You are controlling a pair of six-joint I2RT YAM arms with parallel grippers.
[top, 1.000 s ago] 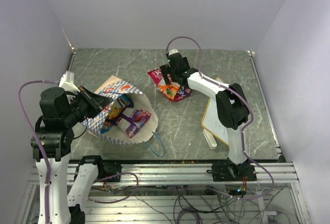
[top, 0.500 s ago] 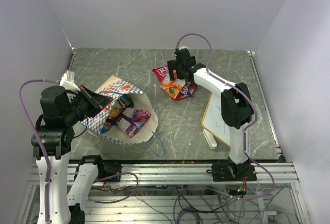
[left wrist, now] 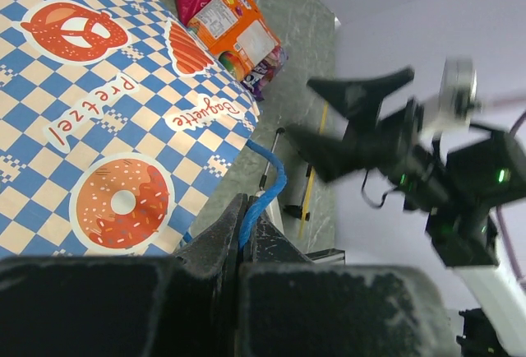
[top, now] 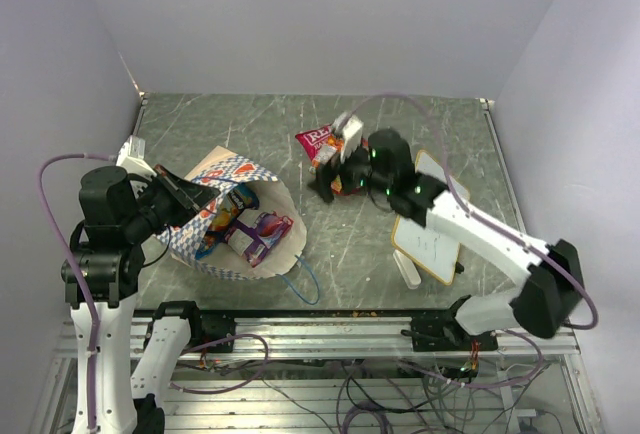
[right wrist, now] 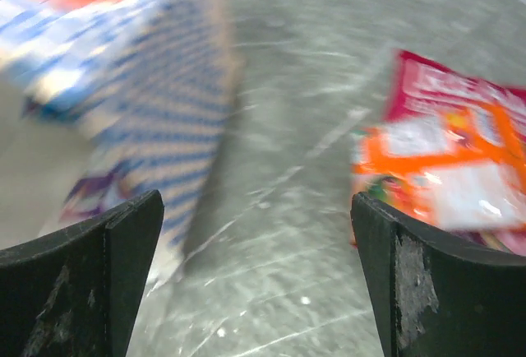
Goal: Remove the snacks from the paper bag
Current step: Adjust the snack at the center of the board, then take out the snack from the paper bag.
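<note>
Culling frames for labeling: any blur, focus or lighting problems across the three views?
Right wrist: heavily smeared, the paper bag and snacks are streaked, and only the right claw fingers are crisp. Left wrist: the bag print is sharp, but the left claw is dark and soft along the bottom. Top: sharp and evenly lit.
</note>
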